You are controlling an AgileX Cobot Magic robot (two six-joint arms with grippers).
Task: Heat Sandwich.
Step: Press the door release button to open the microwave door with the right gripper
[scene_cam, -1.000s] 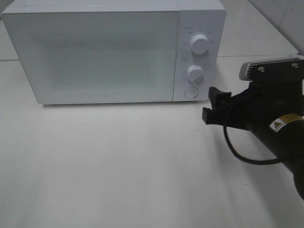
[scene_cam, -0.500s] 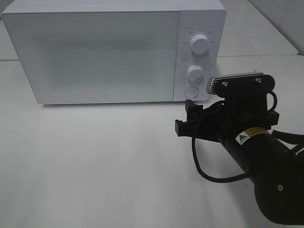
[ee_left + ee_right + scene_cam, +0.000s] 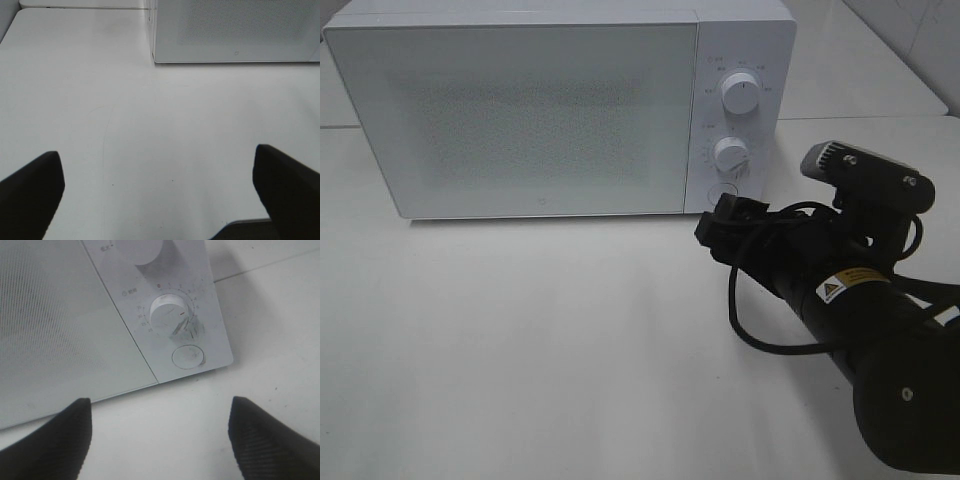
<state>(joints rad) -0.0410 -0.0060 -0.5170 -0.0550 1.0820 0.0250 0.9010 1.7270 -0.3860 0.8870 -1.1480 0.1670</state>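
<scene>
Before the microwave (image 3: 520,110), your right gripper (image 3: 718,222) hangs spread and empty near the button (image 3: 188,356); drift upward and you'll nudge the dial (image 3: 167,316).

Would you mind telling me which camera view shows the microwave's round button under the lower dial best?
The right wrist view: the round button sits close and unobstructed below the lower dial. The exterior high view shows it small, partly behind the right tool. The left wrist view shows only the microwave door, no button.
</scene>
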